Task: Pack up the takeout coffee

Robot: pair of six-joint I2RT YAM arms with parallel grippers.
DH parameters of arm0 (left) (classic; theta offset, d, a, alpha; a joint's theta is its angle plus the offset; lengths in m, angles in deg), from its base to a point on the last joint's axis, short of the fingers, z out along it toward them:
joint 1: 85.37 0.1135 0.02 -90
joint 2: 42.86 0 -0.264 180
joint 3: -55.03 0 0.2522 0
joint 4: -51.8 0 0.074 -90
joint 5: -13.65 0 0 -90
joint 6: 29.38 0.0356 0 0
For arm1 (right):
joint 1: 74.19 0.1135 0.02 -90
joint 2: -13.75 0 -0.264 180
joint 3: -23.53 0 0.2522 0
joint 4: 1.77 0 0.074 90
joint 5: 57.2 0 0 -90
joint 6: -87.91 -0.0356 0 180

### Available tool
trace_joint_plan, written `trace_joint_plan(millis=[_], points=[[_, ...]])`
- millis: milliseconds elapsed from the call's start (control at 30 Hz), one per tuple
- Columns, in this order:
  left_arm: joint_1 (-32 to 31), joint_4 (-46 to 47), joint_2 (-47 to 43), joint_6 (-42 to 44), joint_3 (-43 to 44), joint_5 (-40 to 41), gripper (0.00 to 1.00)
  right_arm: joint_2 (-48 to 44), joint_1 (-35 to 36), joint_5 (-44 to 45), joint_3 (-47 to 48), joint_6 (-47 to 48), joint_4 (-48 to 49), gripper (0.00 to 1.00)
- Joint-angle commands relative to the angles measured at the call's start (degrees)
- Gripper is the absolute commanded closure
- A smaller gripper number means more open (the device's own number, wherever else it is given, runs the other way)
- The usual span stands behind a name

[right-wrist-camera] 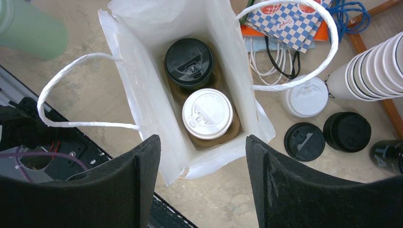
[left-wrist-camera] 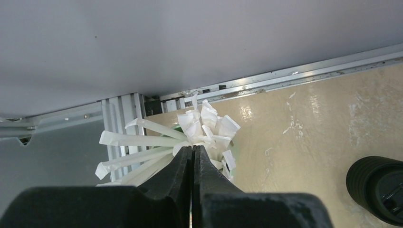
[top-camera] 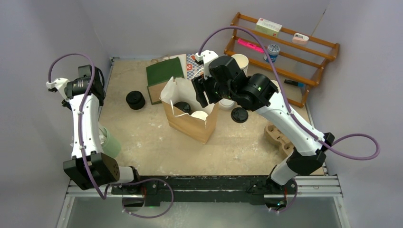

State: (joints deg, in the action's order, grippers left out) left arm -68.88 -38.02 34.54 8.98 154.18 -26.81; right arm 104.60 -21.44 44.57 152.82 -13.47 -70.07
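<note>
Two black lids (right-wrist-camera: 304, 141) and a stack of white cups (right-wrist-camera: 375, 66) lie beside the paper bag (right-wrist-camera: 138, 80). Inside the bag, the black-lidded cup (right-wrist-camera: 188, 63) and the white-lidded cup (right-wrist-camera: 207, 113) stand side by side, below the right gripper (right-wrist-camera: 202, 138), whose jaws hang wide and empty. Well away from the bag, the left gripper (left-wrist-camera: 192, 149) is clenched shut among wrapped straws (left-wrist-camera: 142, 140).

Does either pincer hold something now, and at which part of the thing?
The right pincer is open above the brown paper bag, holding nothing. The left pincer is shut at the white paper-wrapped straws; whether it pinches one cannot be told.
</note>
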Motion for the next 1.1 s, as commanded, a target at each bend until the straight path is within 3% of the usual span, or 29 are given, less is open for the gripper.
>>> trace_joint_plan(millis=[0, 167, 467, 600, 667, 800, 967, 1067], points=[[0.5, -1.4, -0.4, -3.6, -0.4, 3.4, 1.0, -0.6, -0.3, -0.8, 2.0, -0.3, -1.0, 0.32], [0.4, -4.0, -1.7, -4.3, 5.4, 6.3, 1.0, -0.8, -0.3, -0.8, 1.5, -0.4, -0.8, 0.32], [0.4, -2.6, -2.7, 2.4, 28.4, 3.8, 1.0, -1.0, -0.2, -1.5, 1.1, -0.3, -0.5, 0.33], [0.4, 2.5, -3.8, 6.0, 36.3, 1.5, 1.0, -1.2, -0.3, -1.5, 0.8, -0.3, -0.7, 0.33], [0.5, 10.5, -6.7, 10.0, 36.8, -3.0, 1.0, -1.3, -0.2, -1.4, 0.5, -0.4, -0.8, 0.33], [0.5, 32.6, -14.7, 16.7, 29.0, -19.2, 1.0, -1.2, -0.2, -1.3, 0.4, -0.4, -0.8, 0.33], [0.5, 40.0, -13.2, 11.5, 30.8, -40.2, 1.0, -1.0, -0.2, -0.2, 0.6, -0.2, -0.8, 0.34], [0.4, 42.9, -11.1, 6.7, 29.9, -52.9, 1.0, -1.0, -0.2, 5.1, 1.7, -0.9, -1.4, 0.37]])
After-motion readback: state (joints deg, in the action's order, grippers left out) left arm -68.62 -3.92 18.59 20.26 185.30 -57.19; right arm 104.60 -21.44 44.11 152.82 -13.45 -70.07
